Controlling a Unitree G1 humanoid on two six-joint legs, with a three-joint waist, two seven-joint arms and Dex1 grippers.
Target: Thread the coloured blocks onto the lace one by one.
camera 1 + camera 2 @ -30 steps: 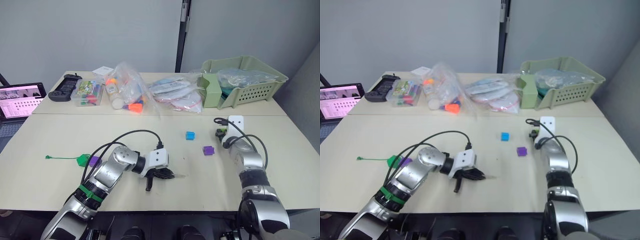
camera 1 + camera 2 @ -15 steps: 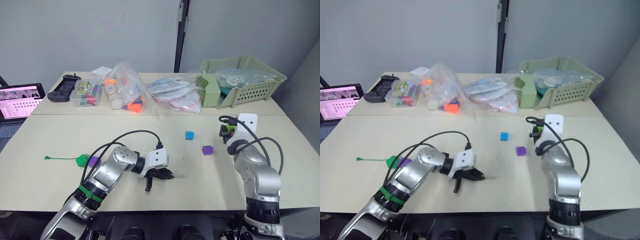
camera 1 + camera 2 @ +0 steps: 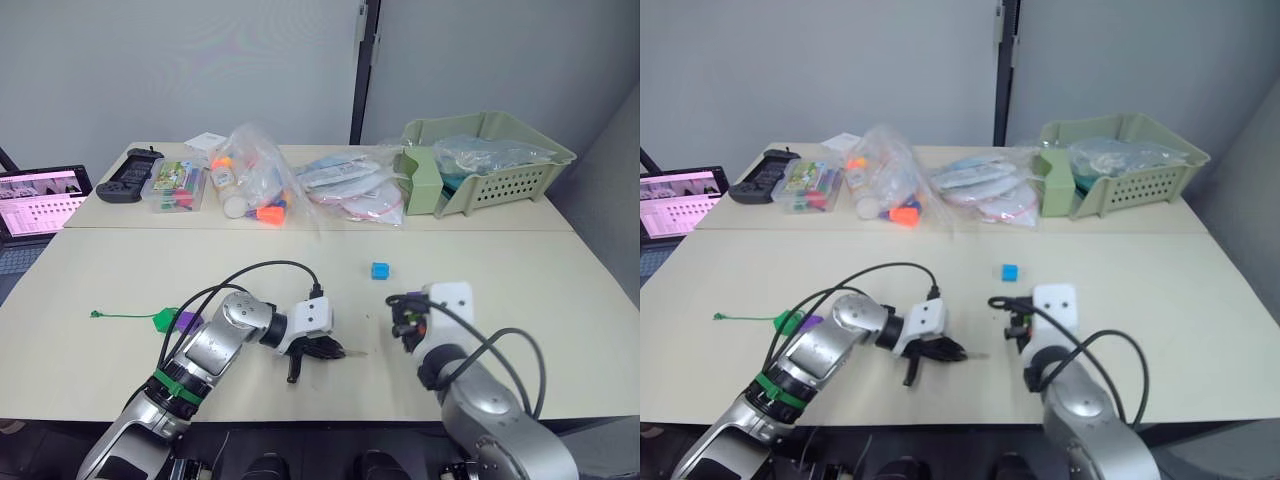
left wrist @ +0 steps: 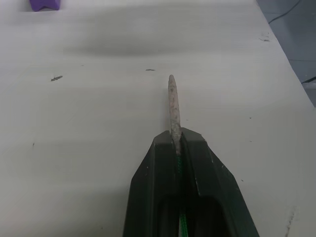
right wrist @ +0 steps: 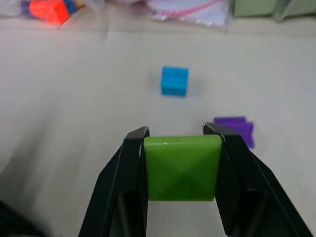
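My left gripper (image 3: 322, 349) rests low on the table, shut on the lace's pale stiff tip (image 4: 172, 101), which pokes out past the fingers. The green lace (image 3: 120, 316) trails off to the left. A dark green block (image 3: 162, 320) and a purple block (image 3: 188, 322) lie along it. My right gripper (image 5: 181, 137) is shut on a light green block (image 5: 181, 167), a little to the right of the left gripper. Beyond it on the table lie a blue block (image 3: 379, 270) and a second purple block (image 5: 235, 129).
Along the far table stand a green basket (image 3: 500, 165), clear plastic bags (image 3: 345, 185) with orange toys (image 3: 268, 212), a clear box (image 3: 174, 186) and a black controller (image 3: 125, 176). A lit screen (image 3: 35, 198) sits at the far left.
My right arm has swung in from the table's right side to the middle, carrying the light green block close to the left gripper. The left gripper has stayed put.
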